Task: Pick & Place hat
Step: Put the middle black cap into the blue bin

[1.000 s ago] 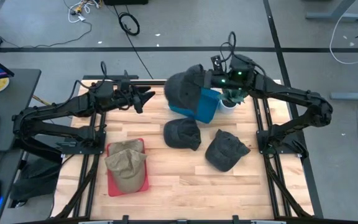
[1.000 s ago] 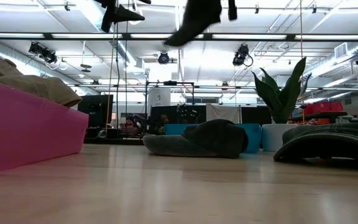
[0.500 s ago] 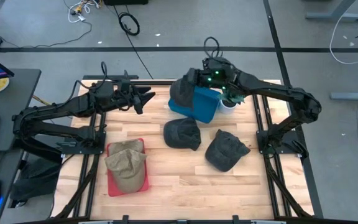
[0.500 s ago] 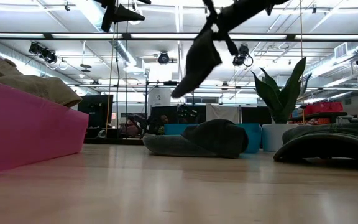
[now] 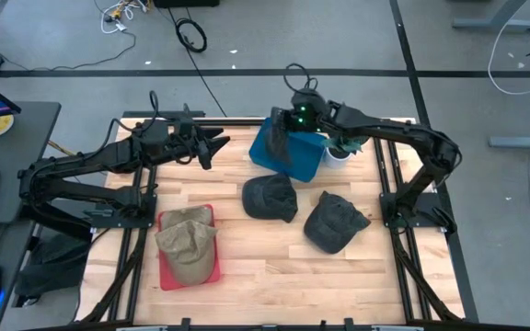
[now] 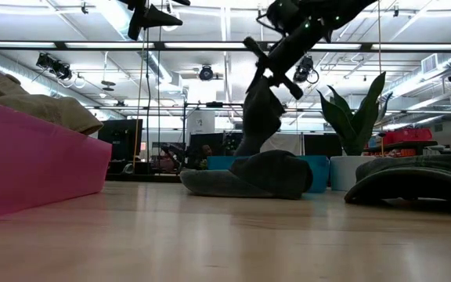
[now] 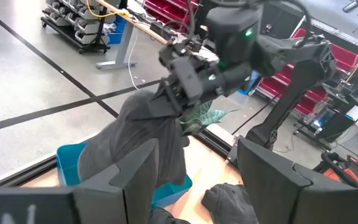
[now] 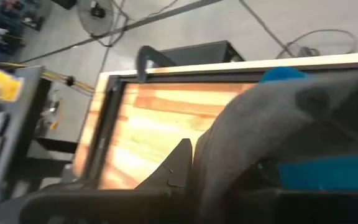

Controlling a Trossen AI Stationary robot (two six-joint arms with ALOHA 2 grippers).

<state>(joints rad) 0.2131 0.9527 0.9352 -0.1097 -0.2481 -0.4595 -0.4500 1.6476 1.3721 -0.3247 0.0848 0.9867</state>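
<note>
On the near side of the wooden table (image 5: 247, 248), a tan hat (image 5: 188, 242) lies heaped in a red tray (image 5: 167, 273); in the low view only the tray's pink wall and a fold of the hat show, cut off at the picture's edge. Farther in, two dark hats lie flat on the wood: one near the middle (image 5: 270, 196) and one toward the right side (image 5: 334, 222), whose right end is cut off in the low view. Beyond them, at the far edge, stands a blue bin (image 5: 294, 158) with a potted plant (image 5: 343, 147) just beside it. The right claw (image 5: 282, 129) hangs over the bin's left end, clenched on a dark hat (image 5: 278, 147) that droops from it in a long fold down toward the bin; whether the hat's lower end already touches the bin's inside is hard to tell, since the hat on the table in front hides it in the low view. The right part of the right wrist view is filled by dark cloth, and the fingers themselves show along the bottom edge there. The left claw (image 5: 217, 145) hovers above the far-left part of the table, its fingers spread apart and holding nothing, pointed toward the bin.
</note>
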